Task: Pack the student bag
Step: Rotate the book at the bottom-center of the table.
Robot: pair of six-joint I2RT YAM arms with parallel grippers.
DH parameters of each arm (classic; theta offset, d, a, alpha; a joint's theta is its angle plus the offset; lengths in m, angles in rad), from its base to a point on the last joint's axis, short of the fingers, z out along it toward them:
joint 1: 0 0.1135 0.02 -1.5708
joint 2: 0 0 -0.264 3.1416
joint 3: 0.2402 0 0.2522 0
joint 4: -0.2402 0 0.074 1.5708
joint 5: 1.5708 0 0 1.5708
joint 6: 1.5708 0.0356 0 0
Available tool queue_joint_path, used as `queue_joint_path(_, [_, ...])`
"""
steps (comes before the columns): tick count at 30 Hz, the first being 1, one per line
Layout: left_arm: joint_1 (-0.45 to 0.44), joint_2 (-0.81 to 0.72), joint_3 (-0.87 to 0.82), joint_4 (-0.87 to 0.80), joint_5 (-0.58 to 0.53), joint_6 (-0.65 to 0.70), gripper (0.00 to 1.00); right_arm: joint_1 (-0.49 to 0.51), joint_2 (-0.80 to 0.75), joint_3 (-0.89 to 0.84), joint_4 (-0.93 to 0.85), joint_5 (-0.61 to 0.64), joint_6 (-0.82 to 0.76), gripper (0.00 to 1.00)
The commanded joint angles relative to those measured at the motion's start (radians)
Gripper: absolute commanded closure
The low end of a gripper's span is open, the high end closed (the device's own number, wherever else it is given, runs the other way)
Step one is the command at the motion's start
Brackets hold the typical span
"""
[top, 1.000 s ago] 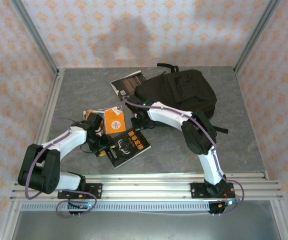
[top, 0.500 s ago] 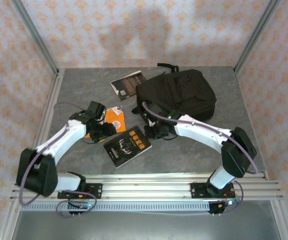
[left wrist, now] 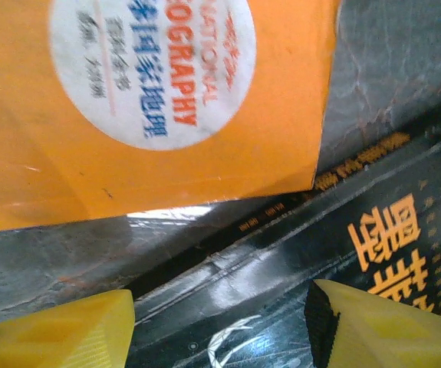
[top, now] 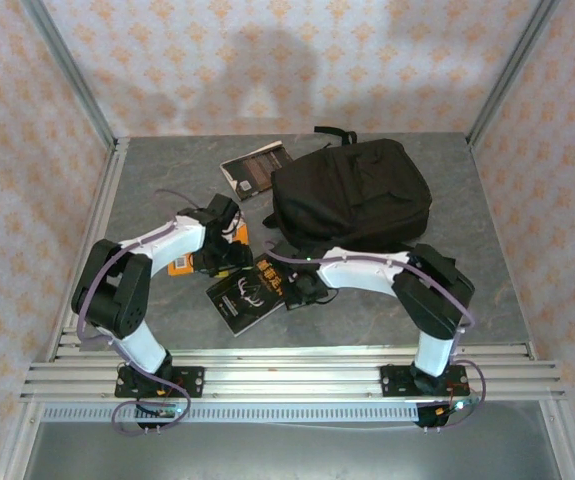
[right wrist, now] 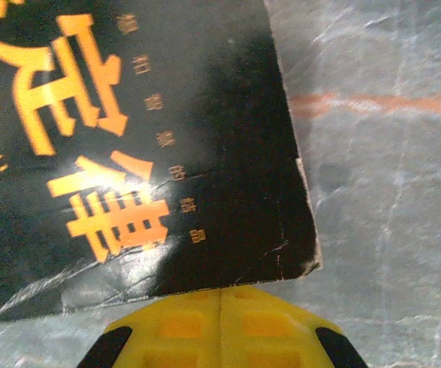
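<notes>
The black book (top: 250,294) lies nearest the table's front edge, flat and slightly askew, left of centre on the table (top: 497,240). The right gripper (top: 299,291) sits low at the book's right side. From overhead it is only a dark lump, but its wrist camera shows the two yellow fingertips (right wrist: 182,326) pressed together with a thin seam between them. The book's corner is right at their tips. Whether any cover is pinched cannot be told. That close view also shows a glossy cover with bold orange characters, a crease, and a frayed white edge at the corner.

Just beyond, the left gripper (top: 225,258) hangs over the gap where the black book meets the orange book (top: 231,236). In its wrist view the ridged yellow fingers (left wrist: 67,333) stand well apart, with nothing between them but the black cover below. The orange book's corner overlaps the black one. Its cover is matte, with a white disc printed in red and blue. The table is grey with a stone pattern and pale veins.

Farther back, a dark striped book (top: 255,168) lies just beside the student bag (top: 352,195). The bag lies flat on the far half of the table, right of centre, near the far edge. It is soft, rounded black fabric with a carry loop at its far end.
</notes>
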Motion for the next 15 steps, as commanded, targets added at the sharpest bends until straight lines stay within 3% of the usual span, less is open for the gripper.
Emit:
queue_joint_path(1, [-0.018, 0.005, -0.027, -0.005, 0.015, 0.032, 0.38, 0.002, 0.041, 0.059, -0.027, 0.154, 0.014, 1.0])
queue_joint_path(9, [-0.065, -0.004, -0.05, -0.009, 0.074, 0.03, 0.39, -0.038, 0.087, 0.137, -0.069, 0.307, 0.041, 1.0])
queue_joint_path(15, [-0.099, -0.054, -0.077, 0.048, 0.186, -0.057, 0.39, -0.109, 0.047, 0.162, -0.093, 0.321, 0.02, 1.0])
